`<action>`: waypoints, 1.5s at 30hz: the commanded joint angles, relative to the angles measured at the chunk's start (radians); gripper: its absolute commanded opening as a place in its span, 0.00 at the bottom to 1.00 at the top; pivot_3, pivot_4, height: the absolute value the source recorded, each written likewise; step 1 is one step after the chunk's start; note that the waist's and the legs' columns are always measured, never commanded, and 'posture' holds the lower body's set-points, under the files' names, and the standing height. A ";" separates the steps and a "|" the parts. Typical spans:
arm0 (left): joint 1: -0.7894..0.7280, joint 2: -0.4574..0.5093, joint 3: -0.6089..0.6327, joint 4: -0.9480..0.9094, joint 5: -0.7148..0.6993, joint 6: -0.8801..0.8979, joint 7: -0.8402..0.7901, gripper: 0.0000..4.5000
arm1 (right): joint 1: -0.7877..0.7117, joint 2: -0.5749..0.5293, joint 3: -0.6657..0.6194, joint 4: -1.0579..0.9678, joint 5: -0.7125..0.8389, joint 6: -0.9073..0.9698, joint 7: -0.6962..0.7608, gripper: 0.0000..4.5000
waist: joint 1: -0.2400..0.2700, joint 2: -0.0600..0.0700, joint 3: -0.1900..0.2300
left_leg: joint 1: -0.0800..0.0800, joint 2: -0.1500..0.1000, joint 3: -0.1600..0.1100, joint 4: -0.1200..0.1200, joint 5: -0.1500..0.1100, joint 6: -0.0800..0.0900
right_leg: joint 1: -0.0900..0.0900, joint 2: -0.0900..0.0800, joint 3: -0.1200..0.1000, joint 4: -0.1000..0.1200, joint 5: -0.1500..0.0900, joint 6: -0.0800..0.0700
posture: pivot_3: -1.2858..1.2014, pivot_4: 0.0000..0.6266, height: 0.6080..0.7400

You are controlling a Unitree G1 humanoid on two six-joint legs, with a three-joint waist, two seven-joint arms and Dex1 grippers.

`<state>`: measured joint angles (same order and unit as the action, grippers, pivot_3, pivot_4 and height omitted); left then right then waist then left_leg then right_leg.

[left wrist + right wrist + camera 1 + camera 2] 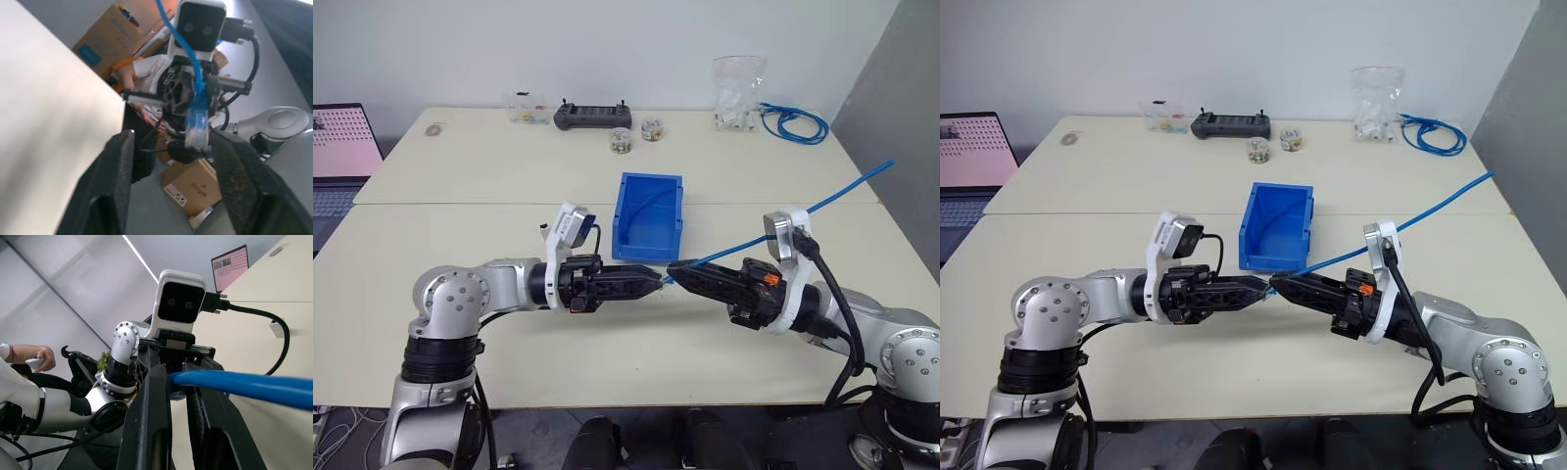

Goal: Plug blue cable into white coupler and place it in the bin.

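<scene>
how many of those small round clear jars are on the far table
2. One small jar sits just in front of the black controller; the other jar is beside it, to its right and slightly farther back. Both stand on the far table. Nothing suggests more are hidden.

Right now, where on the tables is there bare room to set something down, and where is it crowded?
Bare: the near table under both arms, and the far table's left stretch between the laptop and the bin. Crowded: the back edge, with the controller, small jars, clear bag and coiled cable.
</scene>
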<state>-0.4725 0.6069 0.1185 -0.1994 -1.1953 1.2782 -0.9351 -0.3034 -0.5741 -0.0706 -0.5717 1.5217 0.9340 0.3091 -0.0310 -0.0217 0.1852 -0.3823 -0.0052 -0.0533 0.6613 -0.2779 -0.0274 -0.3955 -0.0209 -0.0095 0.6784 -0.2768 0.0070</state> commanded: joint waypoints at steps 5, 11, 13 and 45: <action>0.195 0.088 0.103 -0.162 0.042 -0.103 0.037 0.97 | -0.020 0.000 0.010 0.019 -0.097 -0.037 0.066 0.03 | 0.004 0.000 0.000 | 0.000 0.000 0.000 0.000 0.000 0.000 | 0.000 0.000 0.000 0.000 0.000 0.000 | 0.52 0.24 1.00; 0.311 -0.055 0.089 -0.194 0.416 -0.443 0.367 1.00 | -0.022 -0.002 0.028 0.033 -0.170 -0.035 0.113 0.03 | 0.013 0.001 0.000 | 0.000 0.000 0.000 0.000 0.000 0.000 | 0.000 -0.001 0.000 -0.003 0.000 0.000 | 0.52 0.24 1.00; 0.324 -0.105 0.056 -0.187 0.562 -0.527 0.507 1.00 | -0.025 -0.001 0.034 0.039 -0.194 -0.035 0.127 0.03 | 0.017 0.000 0.000 | -0.001 0.000 -0.001 0.000 0.000 0.000 | 0.000 -0.001 0.000 -0.003 0.000 0.000 | 0.52 0.24 1.00; -0.095 -0.440 0.019 0.523 1.099 -0.879 1.054 0.92 | -0.052 0.021 0.050 0.049 -0.299 -0.020 0.185 0.03 | 0.031 -0.001 0.001 | -0.003 -0.001 0.000 0.001 0.000 0.000 | 0.000 -0.001 -0.002 -0.002 0.004 -0.003 | 0.52 0.24 1.00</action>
<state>-0.5384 0.1721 0.1225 0.3064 -0.1137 0.4384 0.0885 -0.3470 -0.5499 -0.0087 -0.4952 1.2242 0.9217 0.4810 0.0002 -0.0226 0.1857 -0.3855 -0.0063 -0.0536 0.6624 -0.2780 -0.0272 -0.3958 -0.0221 -0.0114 0.6761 -0.2729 0.0040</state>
